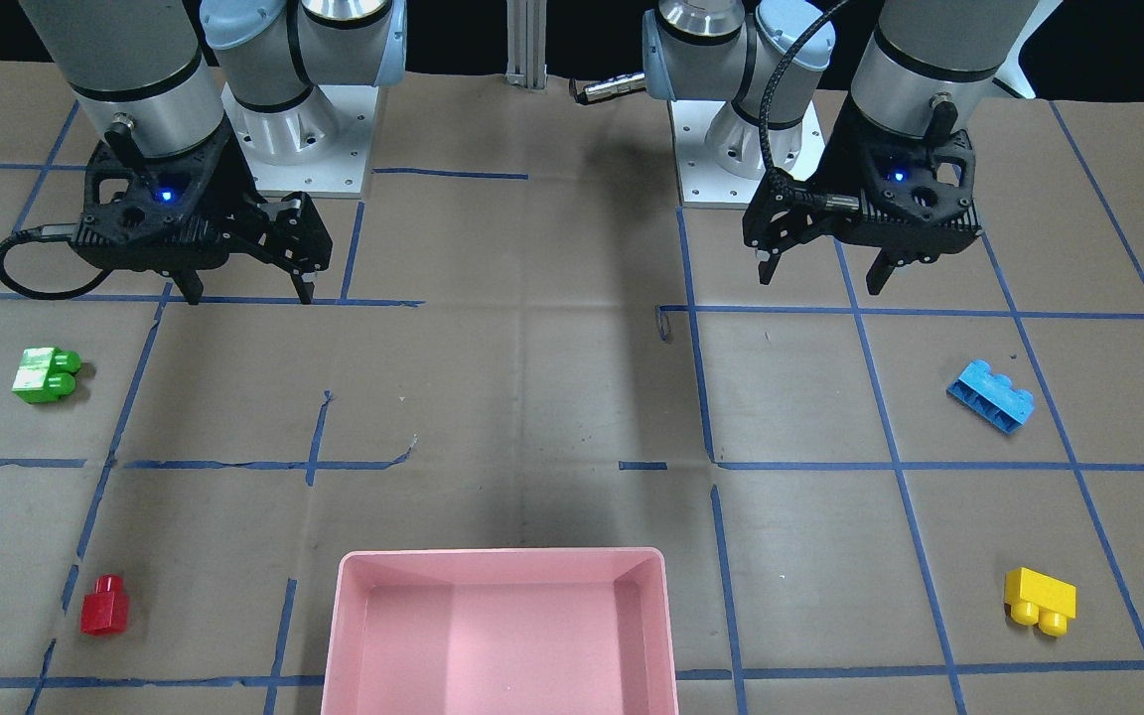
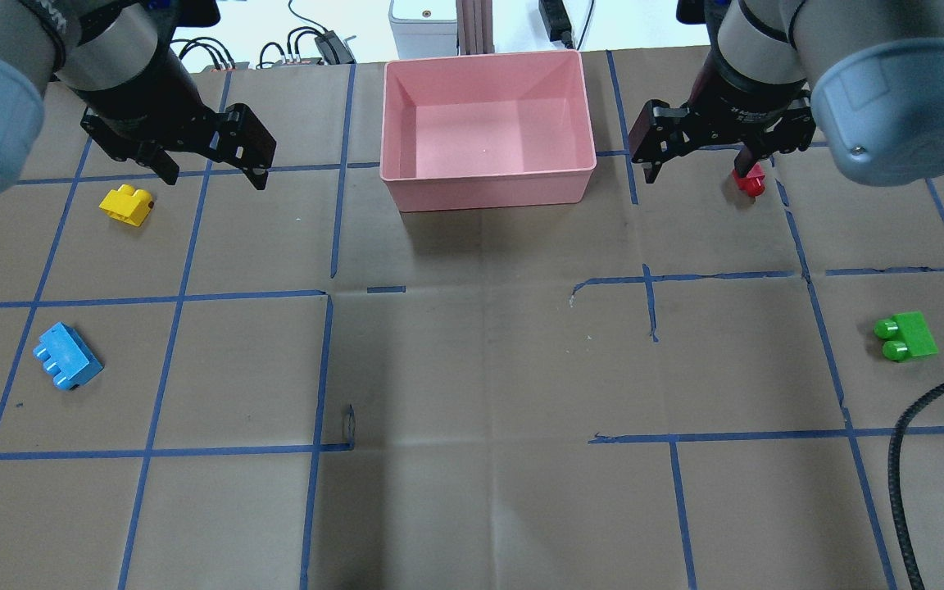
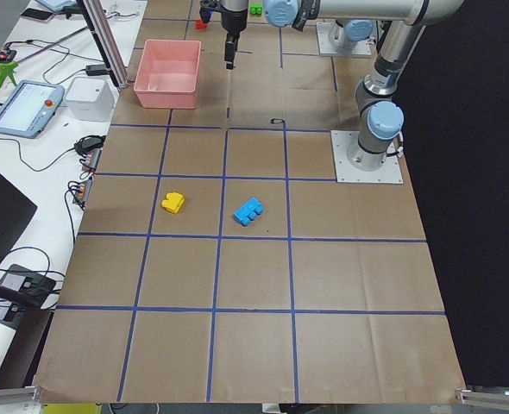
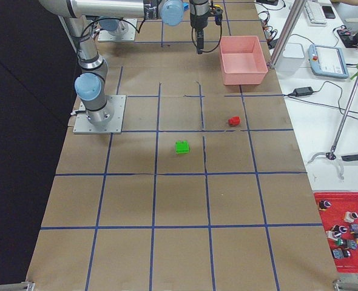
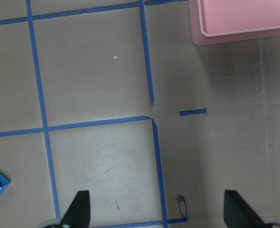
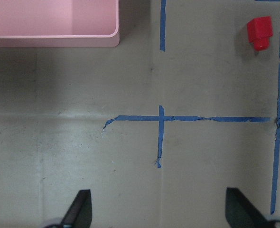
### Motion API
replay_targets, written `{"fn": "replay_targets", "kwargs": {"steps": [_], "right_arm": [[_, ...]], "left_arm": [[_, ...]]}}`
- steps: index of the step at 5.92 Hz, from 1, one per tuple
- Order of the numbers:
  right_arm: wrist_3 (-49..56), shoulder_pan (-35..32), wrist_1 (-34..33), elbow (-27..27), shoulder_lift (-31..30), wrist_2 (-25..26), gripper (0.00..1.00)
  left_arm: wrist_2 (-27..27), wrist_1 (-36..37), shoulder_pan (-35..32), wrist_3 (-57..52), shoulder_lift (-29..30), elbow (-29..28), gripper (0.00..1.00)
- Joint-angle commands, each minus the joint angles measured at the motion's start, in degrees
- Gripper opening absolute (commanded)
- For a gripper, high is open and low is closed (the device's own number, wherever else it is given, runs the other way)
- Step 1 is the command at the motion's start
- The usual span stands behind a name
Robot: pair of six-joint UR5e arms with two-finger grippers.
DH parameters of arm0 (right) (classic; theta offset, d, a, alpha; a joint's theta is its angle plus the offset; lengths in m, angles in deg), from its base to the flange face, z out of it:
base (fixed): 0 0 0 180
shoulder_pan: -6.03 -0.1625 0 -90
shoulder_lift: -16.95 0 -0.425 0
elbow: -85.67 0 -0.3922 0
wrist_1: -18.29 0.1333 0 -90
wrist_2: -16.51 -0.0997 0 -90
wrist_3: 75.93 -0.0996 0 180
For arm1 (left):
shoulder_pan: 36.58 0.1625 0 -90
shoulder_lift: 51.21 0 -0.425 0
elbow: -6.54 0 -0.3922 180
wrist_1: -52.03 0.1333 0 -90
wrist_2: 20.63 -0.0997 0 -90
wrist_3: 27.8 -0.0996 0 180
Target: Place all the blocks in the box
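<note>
The pink box stands empty at the table's far middle edge, the near edge in the front view. The yellow brick and light-blue brick lie on my left side. The red brick and green brick lie on my right side. My left gripper hovers open and empty, right of the yellow brick. My right gripper hovers open and empty, just left of the red brick. The right wrist view shows the red brick and a box corner.
A black cable loops in at the near right. Blue tape lines grid the brown table cover. Both arm bases stand on metal plates. A side bench holds a tablet and a red parts tray.
</note>
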Motion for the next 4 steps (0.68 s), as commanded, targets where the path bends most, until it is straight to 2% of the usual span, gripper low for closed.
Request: {"fn": "replay_targets", "kwargs": {"steps": [1,4], "right_arm": [[0.11,-0.01,-0.11,0.15,0.18,0.28,1.0],[0.02,-0.01,-0.28,-0.11,0.09,0.19,1.0]], "left_arm": [[0.11,0.0,0.0,0.02,0.08,-0.09,1.0],[-0.33,0.09,0.0,-0.07,0.43,-0.17,1.0]]}}
